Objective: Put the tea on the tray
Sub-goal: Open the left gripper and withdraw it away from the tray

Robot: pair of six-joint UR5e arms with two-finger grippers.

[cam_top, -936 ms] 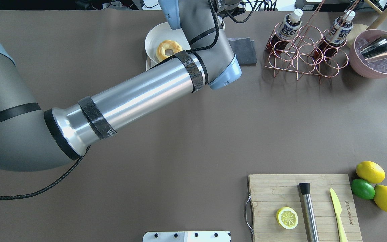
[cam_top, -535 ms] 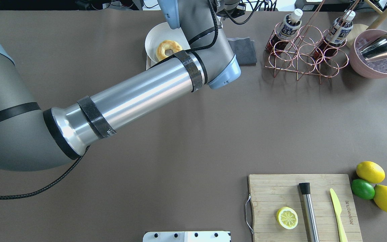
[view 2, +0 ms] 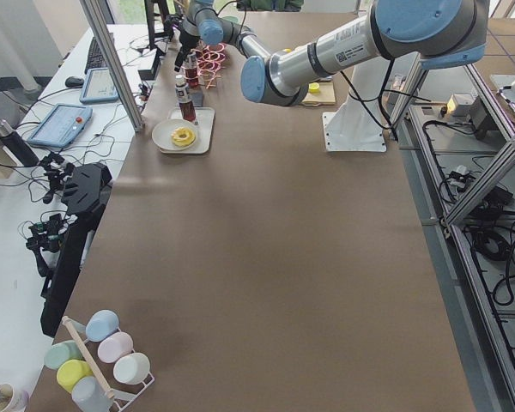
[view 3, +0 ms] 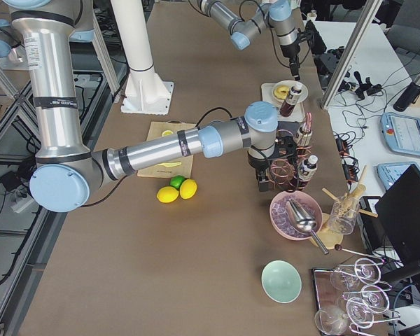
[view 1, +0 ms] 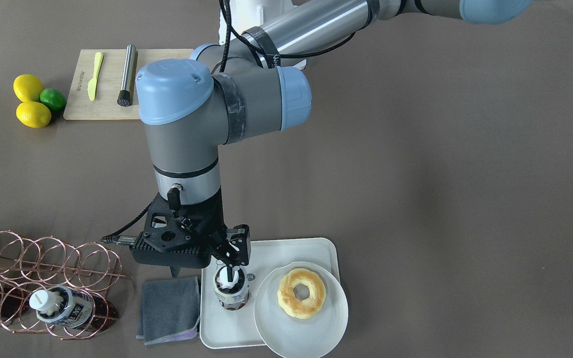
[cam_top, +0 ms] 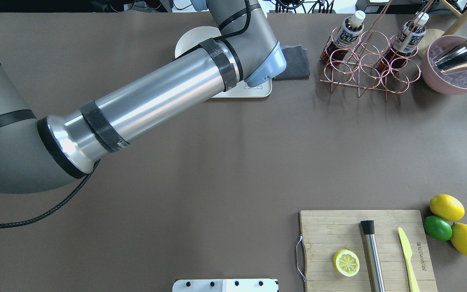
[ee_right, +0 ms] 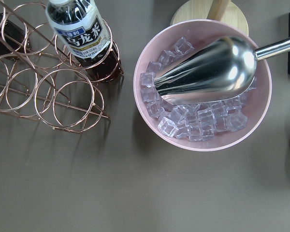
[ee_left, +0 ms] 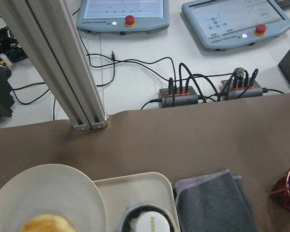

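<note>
- Up went the left arm, now beside the doughnut on the round plate [view 1: 311, 328].
- Left gripper [view 1: 231, 271] has let go of the tea's [view 1: 231, 291] white cap, upright on the glossy off-white tray [view 1: 311, 247].
- Matte brown table [view 1: 440, 199]; right gripper open.

Dark brown tea [view 1: 231, 298] under a white cap, with a white-and-navy label; off-white tray [view 1: 227, 330], white plate [view 1: 300, 328] and golden-yellow doughnut [view 1: 301, 292]. Grey cloth [view 1: 169, 309] with a purple edge, copper-pink wire rack [cam_top: 363, 65], pink bowl [ee_right: 203, 87] of clear ice with a shiny steel scoop [ee_right: 208, 70]. Two yellow lemons [cam_top: 446, 207] and a green lime [cam_top: 438, 228] beside a pale wooden board [cam_top: 330, 231], all on a dull brown surface [cam_top: 233, 170].
</note>
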